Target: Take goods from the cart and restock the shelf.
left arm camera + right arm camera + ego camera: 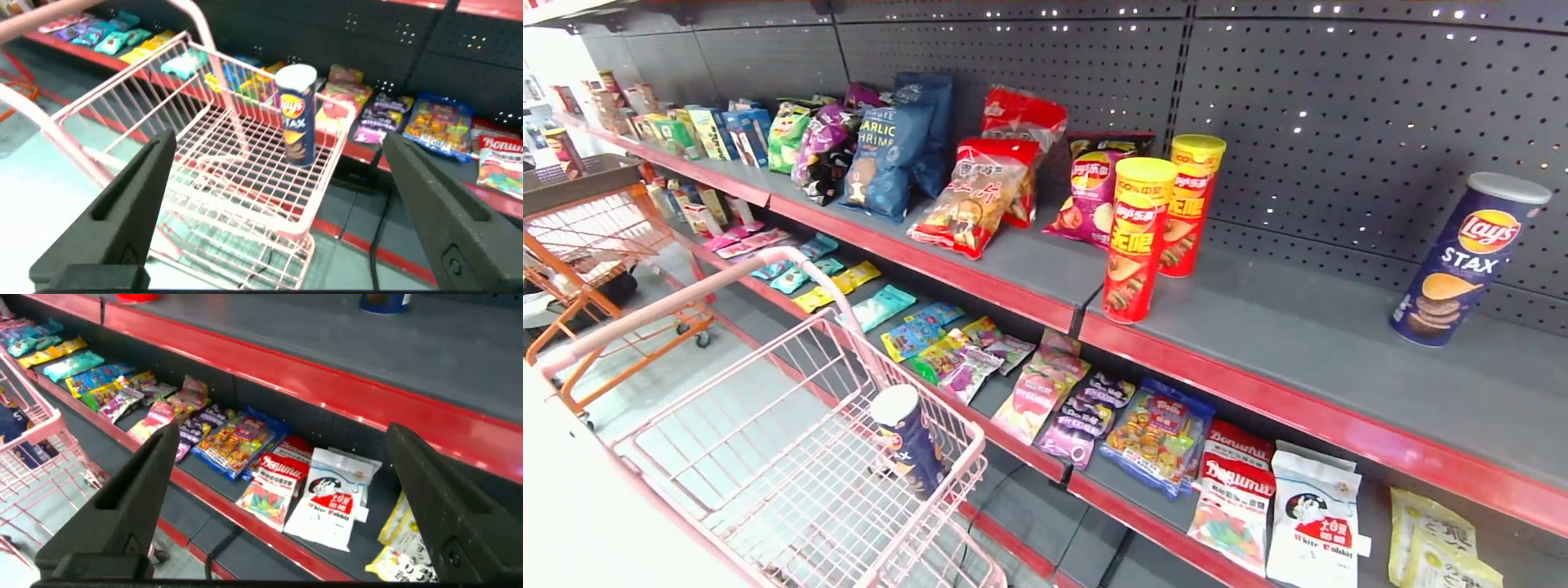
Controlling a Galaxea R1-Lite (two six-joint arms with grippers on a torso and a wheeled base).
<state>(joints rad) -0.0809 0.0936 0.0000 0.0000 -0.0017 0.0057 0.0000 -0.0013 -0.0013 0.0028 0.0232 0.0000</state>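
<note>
A dark blue chips can (909, 441) stands upright in the far corner of the pink wire cart (768, 457). My left gripper (282, 237) hangs open above the cart's basket (245, 163), with the can (296, 114) ahead of it and nothing between its fingers (122, 216). A matching blue can (1462, 261) stands on the grey upper shelf (1339, 351) at the right. My right gripper (286, 523) is open and holds nothing, in front of the lower shelf's snack bags (245, 445). The shelved can's base (384, 300) shows beyond it.
Two red-and-yellow cans (1137, 237) and several snack bags (972, 200) stand further left on the upper shelf. Candy bags (1160, 433) lie on the lower shelf. An orange cart (596, 245) stands at the far left. Bare shelf lies between the red cans and the blue can.
</note>
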